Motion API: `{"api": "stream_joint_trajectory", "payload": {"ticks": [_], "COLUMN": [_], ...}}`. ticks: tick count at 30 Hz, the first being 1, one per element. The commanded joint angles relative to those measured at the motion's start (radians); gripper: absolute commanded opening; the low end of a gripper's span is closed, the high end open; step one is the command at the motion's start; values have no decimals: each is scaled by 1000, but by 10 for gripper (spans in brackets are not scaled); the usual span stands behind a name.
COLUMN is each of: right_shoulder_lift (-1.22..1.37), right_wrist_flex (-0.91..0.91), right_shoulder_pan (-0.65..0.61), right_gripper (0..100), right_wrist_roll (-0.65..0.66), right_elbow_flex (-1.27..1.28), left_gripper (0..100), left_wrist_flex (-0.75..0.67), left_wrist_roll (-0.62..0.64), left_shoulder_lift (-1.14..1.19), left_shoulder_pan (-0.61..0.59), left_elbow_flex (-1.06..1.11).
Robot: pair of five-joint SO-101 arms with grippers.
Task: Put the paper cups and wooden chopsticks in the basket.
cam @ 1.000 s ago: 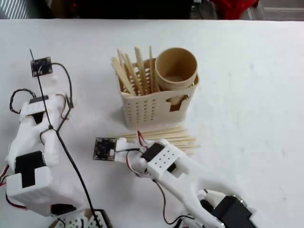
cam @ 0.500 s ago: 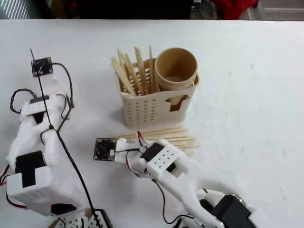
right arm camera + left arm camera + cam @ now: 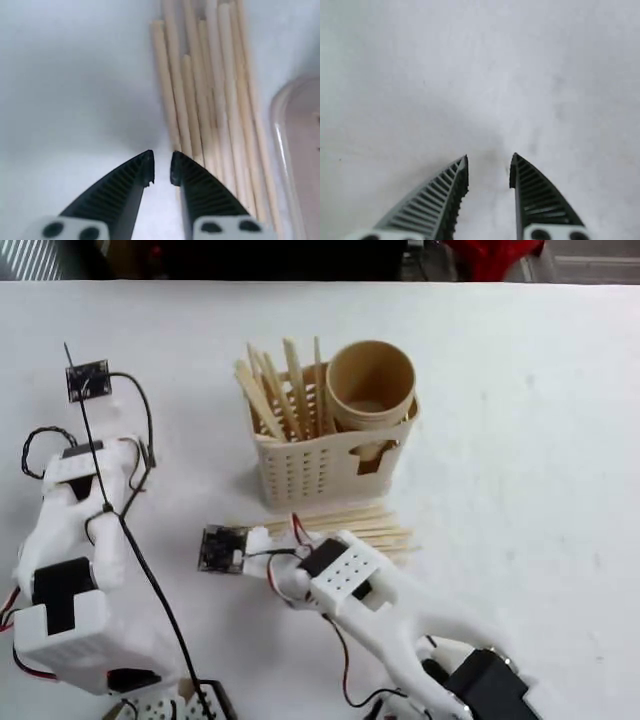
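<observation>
A cream slotted basket [image 3: 310, 475] stands mid-table. It holds a paper cup [image 3: 370, 385] and several upright wooden chopsticks [image 3: 275, 390]. More chopsticks [image 3: 350, 523] lie in a flat bundle on the table just in front of the basket. My right arm [image 3: 345, 580] sits over the near end of that bundle. In the right wrist view my right gripper [image 3: 161, 162] is open by a narrow gap with nothing between its fingers. Its tips are at the edge of the loose chopsticks [image 3: 210, 100]. My left gripper [image 3: 488, 162] stands open over bare white table.
My left arm [image 3: 80, 510] rests at the table's left side, trailing black cables and a small circuit board [image 3: 87, 380]. The basket's rim [image 3: 300, 150] shows beside the bundle in the right wrist view. Open table lies to the right and behind the basket.
My right arm has edged slightly toward the basket and the loose chopsticks. The left arm, the basket and its contents have not moved.
</observation>
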Motion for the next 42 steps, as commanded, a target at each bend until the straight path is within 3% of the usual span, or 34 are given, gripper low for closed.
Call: {"api": "stream_joint_trajectory", "payload": {"ticks": [1, 9, 13, 18, 24, 32, 37, 42], "right_shoulder_lift": [27, 145, 143, 119, -119, -556, -702, -595], "right_wrist_flex": [-18, 27, 36, 44, 183, 298, 312, 263], "right_shoulder_pan": [10, -2, -4, -5, 1, 5, 8, 59], "right_gripper": [132, 138, 17, 15, 17, 17, 17, 17], "right_wrist_roll": [9, 9, 8, 3, -11, -129, -173, -241], "right_elbow_flex": [-9, -89, -95, -94, -86, -129, -310, -652], "left_gripper": [155, 155, 155, 155, 155, 157, 157, 157], "left_wrist_flex": [-14, -12, -15, -15, -15, -15, -15, -15], "left_wrist_roll": [-12, -12, -12, -12, -12, -12, -12, -12], "left_shoulder_lift": [-4, -4, -4, -4, -4, -4, -4, -4], "left_shoulder_pan": [13, 13, 13, 13, 13, 13, 13, 13], "left_elbow_flex": [-21, -21, -21, -21, -26, -25, -25, -23]}}
